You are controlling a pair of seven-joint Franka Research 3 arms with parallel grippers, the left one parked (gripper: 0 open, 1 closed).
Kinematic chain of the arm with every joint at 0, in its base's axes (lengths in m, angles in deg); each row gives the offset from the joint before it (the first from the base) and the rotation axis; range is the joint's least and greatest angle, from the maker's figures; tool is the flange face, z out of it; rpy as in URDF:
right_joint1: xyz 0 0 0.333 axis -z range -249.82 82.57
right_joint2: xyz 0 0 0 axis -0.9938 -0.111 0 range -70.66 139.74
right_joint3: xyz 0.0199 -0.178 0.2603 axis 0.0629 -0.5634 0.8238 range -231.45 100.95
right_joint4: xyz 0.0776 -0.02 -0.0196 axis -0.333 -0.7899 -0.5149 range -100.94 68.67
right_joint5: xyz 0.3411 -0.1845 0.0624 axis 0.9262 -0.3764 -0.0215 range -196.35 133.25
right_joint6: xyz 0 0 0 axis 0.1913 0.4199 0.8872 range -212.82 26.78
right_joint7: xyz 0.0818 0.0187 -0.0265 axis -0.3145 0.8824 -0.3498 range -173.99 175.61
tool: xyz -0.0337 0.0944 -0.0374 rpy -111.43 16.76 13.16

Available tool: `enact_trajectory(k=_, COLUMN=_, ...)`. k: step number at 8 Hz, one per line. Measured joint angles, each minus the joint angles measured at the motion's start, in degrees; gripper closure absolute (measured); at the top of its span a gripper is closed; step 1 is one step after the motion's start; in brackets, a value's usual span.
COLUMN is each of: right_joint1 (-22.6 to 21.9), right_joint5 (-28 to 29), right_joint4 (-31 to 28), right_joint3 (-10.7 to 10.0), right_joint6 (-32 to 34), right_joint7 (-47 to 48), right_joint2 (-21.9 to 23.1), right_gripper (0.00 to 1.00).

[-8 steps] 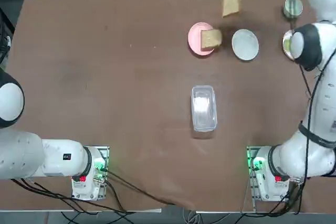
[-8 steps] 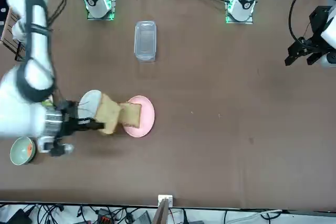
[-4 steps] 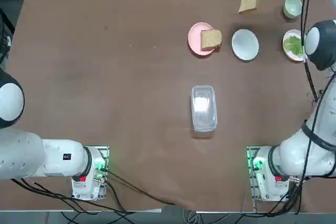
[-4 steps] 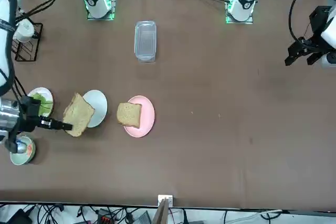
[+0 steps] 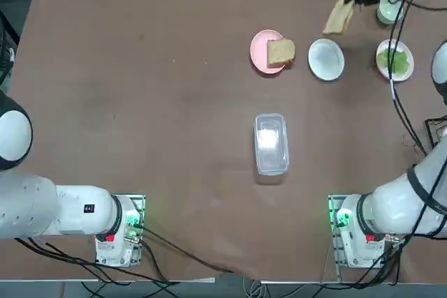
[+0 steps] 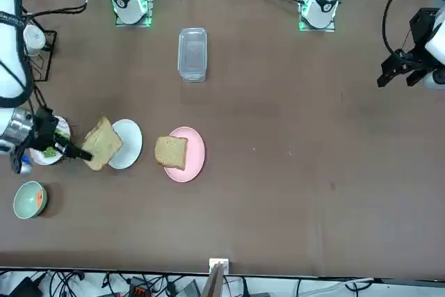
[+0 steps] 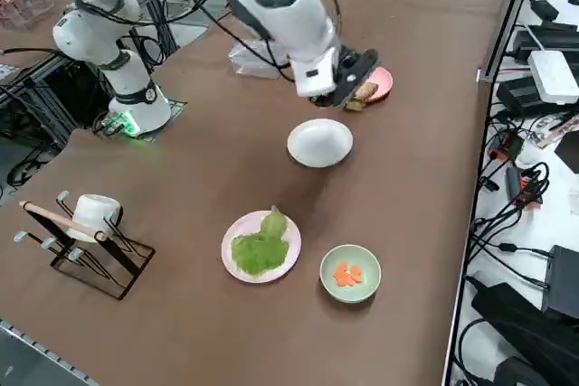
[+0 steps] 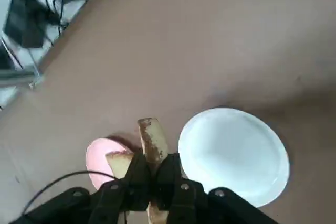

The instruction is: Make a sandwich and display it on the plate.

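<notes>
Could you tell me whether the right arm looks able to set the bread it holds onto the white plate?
Probably yes: the right claw, shut on the bread slice, hangs beside the white plate, which lies bare, with nothing between them.

From overhead we look straight down on the whole table (image 5: 140, 102); from across it we face the arm bases; a raised right-side camera looks diagonally; the wrist camera sits close. All four share the white plate (image 5: 326, 59).
</notes>
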Motion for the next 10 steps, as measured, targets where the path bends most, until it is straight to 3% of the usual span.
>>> enact_trajectory(k=5, right_joint1=3.20, right_joint5=23.17, right_joint4=-10.98, right_joint3=-0.22, right_joint6=-8.95, right_joint7=1.06, right_joint2=1.14, right_gripper=0.92)
enact_trajectory(k=8, right_joint1=3.49, right_joint5=30.08, right_joint4=-15.16, right_joint3=-0.05, right_joint6=-10.77, right_joint7=0.87, right_joint2=1.16, right_gripper=0.92)
enact_trajectory(k=10, right_joint1=2.88, right_joint5=30.66, right_joint4=-17.01, right_joint3=0.31, right_joint6=-11.62, right_joint7=0.87, right_joint2=1.08, right_gripper=0.92)
